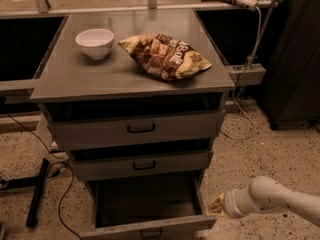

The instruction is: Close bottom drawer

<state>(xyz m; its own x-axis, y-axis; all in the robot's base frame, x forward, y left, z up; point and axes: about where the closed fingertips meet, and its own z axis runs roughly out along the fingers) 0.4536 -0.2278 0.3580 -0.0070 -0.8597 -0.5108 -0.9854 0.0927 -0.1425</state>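
The bottom drawer [150, 227] of the grey cabinet is pulled far out, its inside dark and empty, its front panel at the lower edge of the view with a small dark handle [151, 232]. The middle drawer [142, 165] and top drawer [137, 129] stand slightly out. My gripper [215, 207] is at the end of a white arm that comes in from the lower right. It sits low, just right of the open drawer's right side near its front corner.
On the cabinet top stand a white bowl [94, 42] and a crumpled chip bag [165, 55]. A dark cabinet [295, 59] stands at the right. Cables [60, 209] and a black stand leg [36, 199] lie on the speckled floor at the left.
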